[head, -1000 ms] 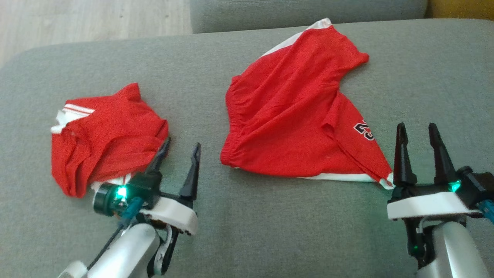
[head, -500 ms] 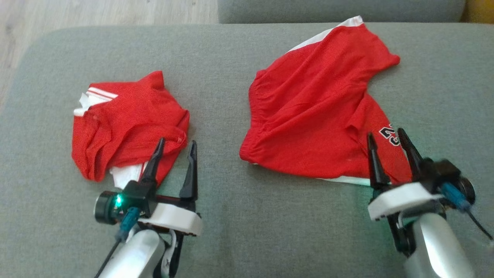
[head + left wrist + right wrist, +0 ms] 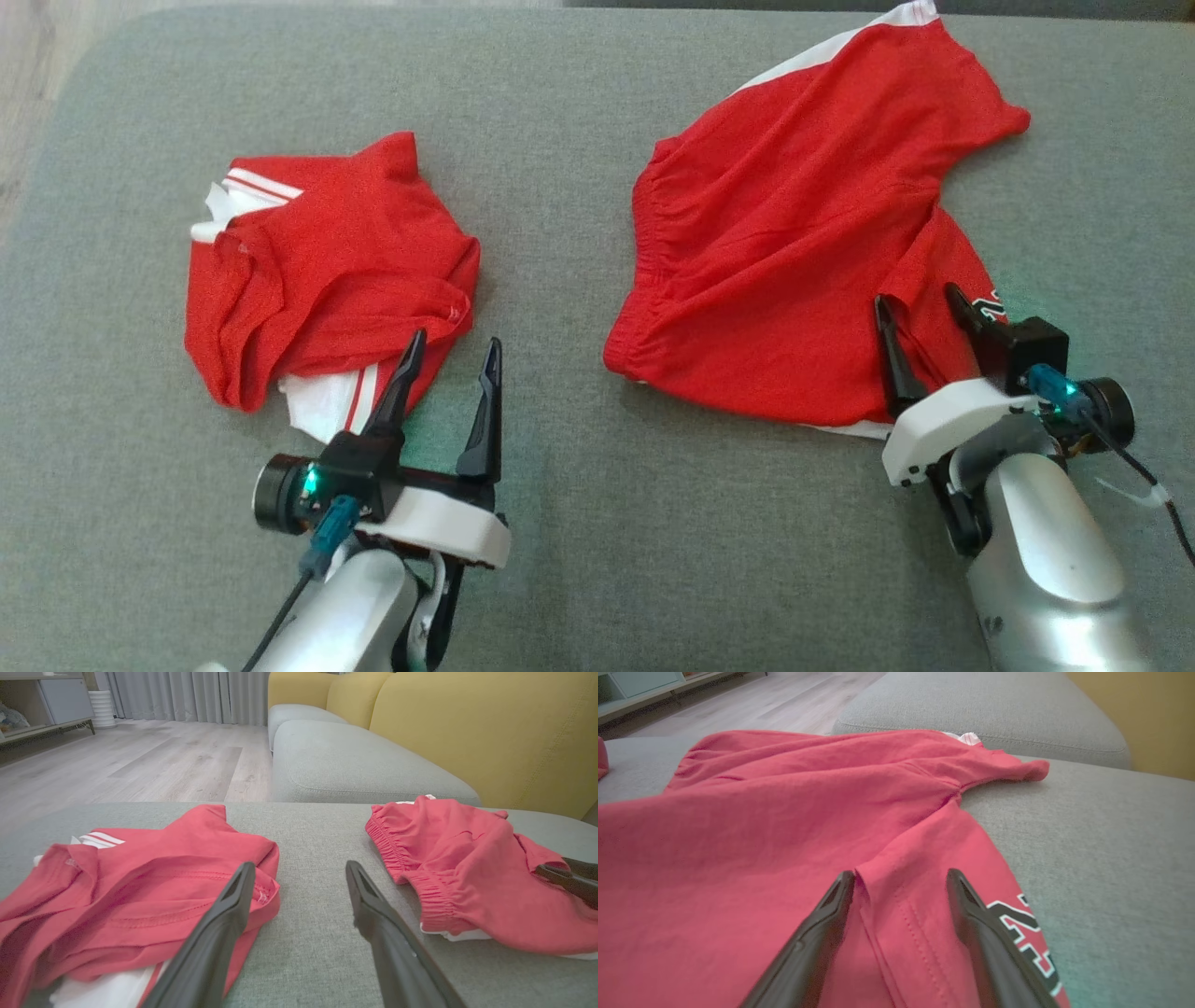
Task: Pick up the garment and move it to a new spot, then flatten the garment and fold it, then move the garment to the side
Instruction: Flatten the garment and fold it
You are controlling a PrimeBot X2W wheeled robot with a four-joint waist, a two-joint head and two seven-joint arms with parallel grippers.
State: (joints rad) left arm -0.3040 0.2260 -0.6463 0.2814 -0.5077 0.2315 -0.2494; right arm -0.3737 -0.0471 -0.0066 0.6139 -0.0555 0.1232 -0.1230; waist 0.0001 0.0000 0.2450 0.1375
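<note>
Red shorts with a white side stripe and a number print lie spread on the grey sofa seat. My right gripper is open over their near right leg. In the right wrist view a fold of the red cloth lies between the right gripper's fingers. A crumpled red top with white trim lies to the left. My left gripper is open at that top's near right edge. Its left finger is over the hem of the top, and grey cushion shows in the gap of the left gripper.
Another grey cushion and a yellow backrest stand beyond the seat. Wooden floor lies off the seat's left edge, with a low cabinet and curtains farther off. A grey strip separates the two red pieces.
The head camera has shifted, so the whole picture moved. My right gripper has come forward and left over the shorts' leg. My left gripper stays open by the red top.
</note>
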